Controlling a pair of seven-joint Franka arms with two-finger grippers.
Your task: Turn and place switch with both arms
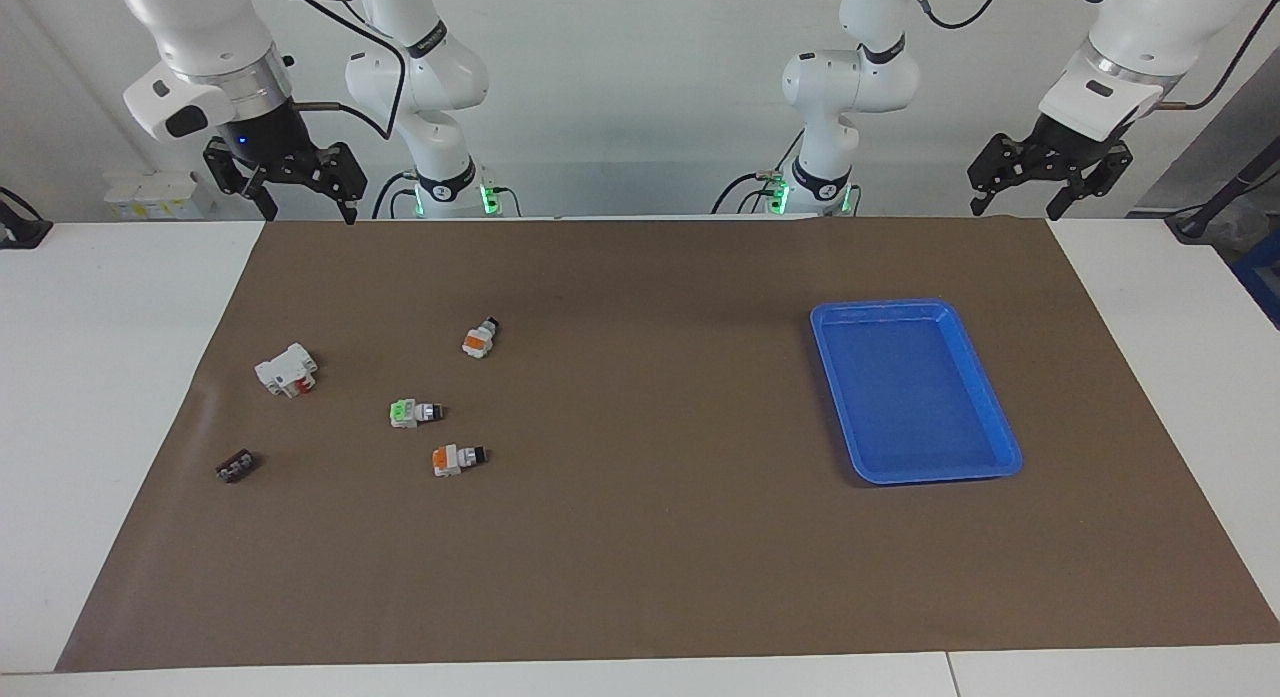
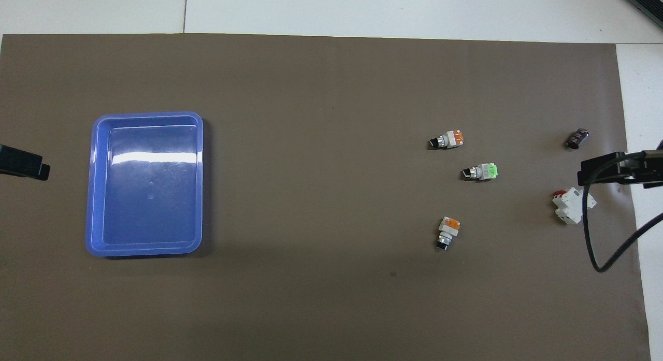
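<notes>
Lying flat on soft brown mat (image 1: 640,557): small blocky orange-block switch (image 1: 480,338), shiny blue plastic tray (image 1: 985,397). Hanging up high, fingers spread, empty: left gripper (image 1: 1030,192), right gripper (image 1: 305,197).

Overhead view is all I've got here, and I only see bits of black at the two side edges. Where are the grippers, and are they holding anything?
Observer: The right gripper hangs in the air at the right edge of the brown mat, open and empty.
Operator: And the other one?
Observer: The left gripper is raised too, at the mat's left edge, also open and empty.
Operator: Is either one touching a switch or the tray?
Observer: No. Both orange-block switches lie free on the mat, and the blue tray has no gripper over it.
</notes>
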